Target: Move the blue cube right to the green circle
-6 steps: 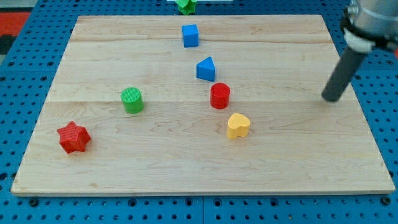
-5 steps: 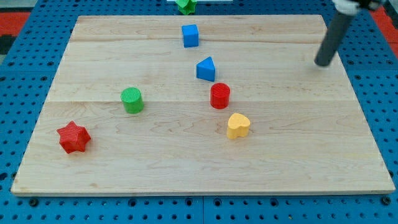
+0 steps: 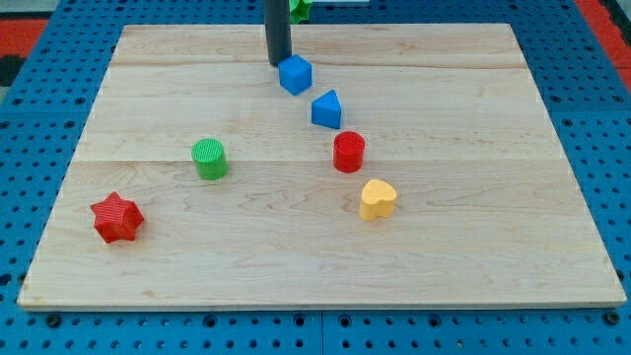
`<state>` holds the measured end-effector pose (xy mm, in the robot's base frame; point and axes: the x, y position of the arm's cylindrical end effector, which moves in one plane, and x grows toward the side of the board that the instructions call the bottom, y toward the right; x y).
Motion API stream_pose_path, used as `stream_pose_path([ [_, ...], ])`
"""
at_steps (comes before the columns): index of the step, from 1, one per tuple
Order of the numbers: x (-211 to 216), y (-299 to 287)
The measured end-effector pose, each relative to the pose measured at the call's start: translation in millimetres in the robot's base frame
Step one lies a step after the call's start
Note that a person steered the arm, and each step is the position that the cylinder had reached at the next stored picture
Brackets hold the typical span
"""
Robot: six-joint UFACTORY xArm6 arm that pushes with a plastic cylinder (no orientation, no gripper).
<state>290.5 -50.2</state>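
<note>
Swinging across from the counter's right side, my tip [image 3: 278, 63] is now sitting at the upper left corner of the blue cube [image 3: 295, 74], touching it or nearly so, and the cube is lying slightly lower and more turned than a moment ago. No claw is showing on this arm, only the straight dark rod, so nothing is being held.

Taking the blue cube as the landmark: a blue triangular block [image 3: 326, 108] is sitting just below and to its right, a red cylinder [image 3: 348, 152] is standing further down that same slant, and a yellow heart-shaped block [image 3: 377, 198] is lying beyond that. The green circle [image 3: 208, 158] is standing well apart to the cube's lower left, with bare wooden counter [image 3: 473, 227] between the two. A red star [image 3: 117, 218] is resting further still to the lower left. A green block [image 3: 297, 9], partly cut off, is peeking in above the cube at the view's top.

The cube is looking bright blue, rotated so a corner is facing downward.

Counting: two blue blocks, two red, two green, one yellow.
</note>
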Motion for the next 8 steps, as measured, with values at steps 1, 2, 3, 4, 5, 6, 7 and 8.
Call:
stream_pose_path([
  [1, 29.9, -5.7],
  [2, 14.4, -5.7],
  [3, 0.5, 32.0],
  [4, -0.3, 91.1],
  [5, 11.8, 105.3],
  [6, 25.0, 132.2],
  [7, 24.8, 60.8],
  [8, 23.7, 5.8],
])
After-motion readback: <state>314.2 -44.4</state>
